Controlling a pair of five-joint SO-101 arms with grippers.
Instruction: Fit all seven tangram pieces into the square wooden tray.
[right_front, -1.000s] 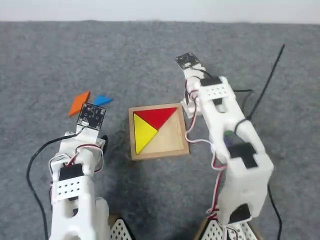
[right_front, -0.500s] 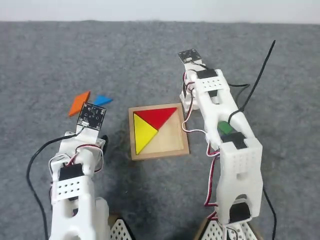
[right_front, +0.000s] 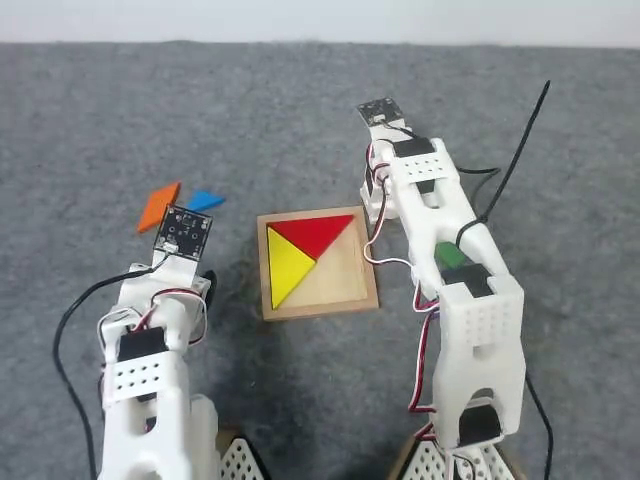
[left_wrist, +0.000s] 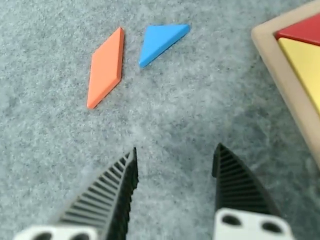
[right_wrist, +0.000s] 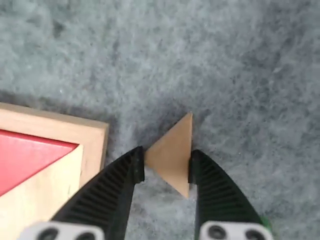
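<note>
right claw (right_wrist: 167, 162): closed to a narrow gap on the tan triangle (right_wrist: 172, 150), with one black ribbed finger pressed to each side of it.
tan triangle: between the right claw's fingers, one tip pointing away from the claw. It is just beside the tray (right_wrist: 92, 142) at a corner and apart from the rim, over carpet. Whether it is lifted or lying flat cannot be told.
left claw (left_wrist: 175, 155): wide open and holding nothing, over bare carpet.
orange piece (left_wrist: 106, 67): a parallelogram flat on the carpet, beyond the left claw.
blue triangle (left_wrist: 161, 41): just beside the orange piece, not touching it, on the side nearer the tray.
tray: square, light wood, between the two arms. The red triangle (right_front: 312, 234) lies along its far side, the yellow triangle (right_front: 287, 266) along its left side, and the two meet edge to edge. The remaining floor is bare wood.
carpet (right_front: 300, 110): grey and fuzzy, covering the whole table.
cable (right_front: 530, 160): black, running across the carpet beside the right arm.
wall (right_front: 300, 20): a pale strip past the carpet's far edge.
</note>
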